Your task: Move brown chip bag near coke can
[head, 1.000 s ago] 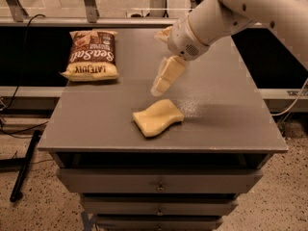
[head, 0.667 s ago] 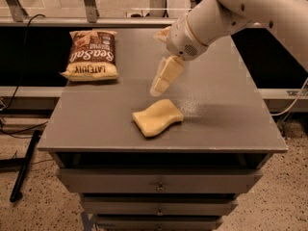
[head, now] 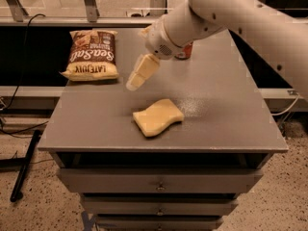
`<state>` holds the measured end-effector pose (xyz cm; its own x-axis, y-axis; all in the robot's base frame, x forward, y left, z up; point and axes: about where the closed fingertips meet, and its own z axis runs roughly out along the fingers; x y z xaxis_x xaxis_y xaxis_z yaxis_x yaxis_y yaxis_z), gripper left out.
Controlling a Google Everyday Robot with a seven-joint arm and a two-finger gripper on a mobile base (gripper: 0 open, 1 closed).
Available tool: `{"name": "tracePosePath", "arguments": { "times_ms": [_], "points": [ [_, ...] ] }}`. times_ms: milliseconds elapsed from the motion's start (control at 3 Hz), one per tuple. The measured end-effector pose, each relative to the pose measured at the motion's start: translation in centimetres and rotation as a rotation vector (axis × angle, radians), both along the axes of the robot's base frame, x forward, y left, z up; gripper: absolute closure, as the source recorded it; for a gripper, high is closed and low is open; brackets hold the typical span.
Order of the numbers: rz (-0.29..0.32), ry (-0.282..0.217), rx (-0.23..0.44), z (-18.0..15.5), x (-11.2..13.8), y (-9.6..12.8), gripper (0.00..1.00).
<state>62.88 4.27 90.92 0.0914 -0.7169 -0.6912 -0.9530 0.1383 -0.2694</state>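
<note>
The brown chip bag lies flat at the table's back left corner, with white "Sea Salt" lettering and pale yellow ends. The coke can stands at the back middle of the table. Only a red sliver of it shows behind my arm. My gripper hangs above the table, right of the bag and left of the can, pointing down and to the left. It holds nothing that I can see. It is apart from the bag.
A yellow wavy sponge lies on the grey table in front of the gripper, near the front edge. Drawers sit under the tabletop. A black cable and a rail run behind the table on the left.
My gripper and arm have moved left, toward the chip bag. The coke can now shows a little behind the arm. The bag and the sponge have not moved.
</note>
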Motion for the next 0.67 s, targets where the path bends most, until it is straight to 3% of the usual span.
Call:
{"name": "tracePosePath", "arguments": {
  "times_ms": [667],
  "points": [
    [-0.111,0.039,0.106,-1.7,4.3,6.5,0.00]
  ]
}}
